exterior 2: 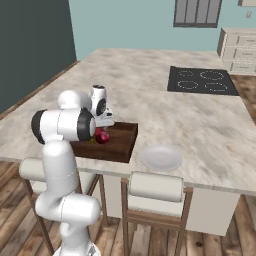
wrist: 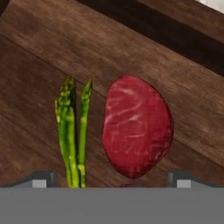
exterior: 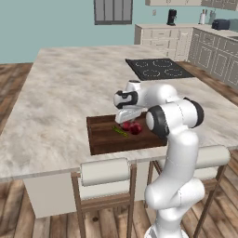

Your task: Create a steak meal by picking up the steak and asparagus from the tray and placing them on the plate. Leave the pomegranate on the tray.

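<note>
Over the tray (exterior: 104,139) I have the gripper (exterior: 126,117) hanging low with its jaws spread wide and nothing between them. From the hand view, the steak (wrist: 137,127) lies flat on the wood just past the fingertips (wrist: 179,179), between the two of them, and the asparagus (wrist: 72,131) lies at its 9 o'clock, close beside it but not touching, stalks running roughly parallel to the steak's long side. From the left base view I see the pomegranate (exterior: 135,128) on the tray at about 4 o'clock from the gripper, near the steak (exterior: 126,125), with the asparagus (exterior: 120,131) at the pomegranate's 9 o'clock. From the right base view, the tray (exterior 2: 122,145) sits near the front edge of the counter (exterior 2: 150,90), and the plate (exterior 2: 161,158) rests on the counter at the tray's 3 o'clock, just beside it and bare. The pomegranate (exterior 2: 102,136) shows next to the arm's elbow.
</note>
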